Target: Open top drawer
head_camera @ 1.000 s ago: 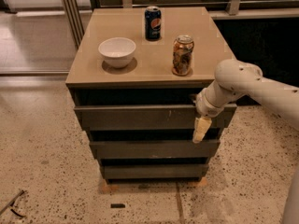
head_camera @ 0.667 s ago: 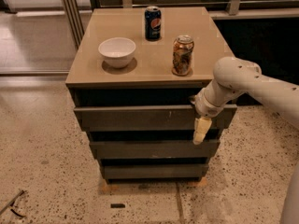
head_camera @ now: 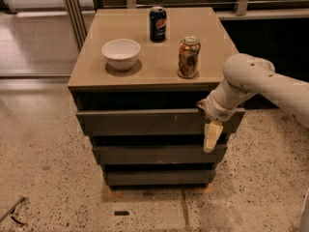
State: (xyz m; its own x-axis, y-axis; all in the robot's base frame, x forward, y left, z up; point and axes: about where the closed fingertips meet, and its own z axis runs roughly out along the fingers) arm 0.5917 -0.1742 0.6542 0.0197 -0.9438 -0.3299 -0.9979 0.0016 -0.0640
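The top drawer (head_camera: pixel 145 121) is the widest dark grey-brown front under the tan cabinet top, with small pale scratches right of centre. Its front stands slightly forward of the two narrower fronts below it, and a dark gap shows above it. My gripper (head_camera: pixel 211 135) hangs in front of the drawer's right end, one pale finger pointing down over the lower edge of the front, the other at its top edge. The white arm reaches in from the right.
On the cabinet top (head_camera: pixel 87 76) stand a white bowl (head_camera: pixel 120 53), a dark blue soda can (head_camera: pixel 158 23) and a patterned can (head_camera: pixel 189 57). The middle drawer (head_camera: pixel 154 154) and bottom drawer (head_camera: pixel 157 177) sit below. Speckled floor surrounds the cabinet; a railing runs behind it.
The gripper and arm have stayed at the drawer's right end. The drawer front shows no clear movement.
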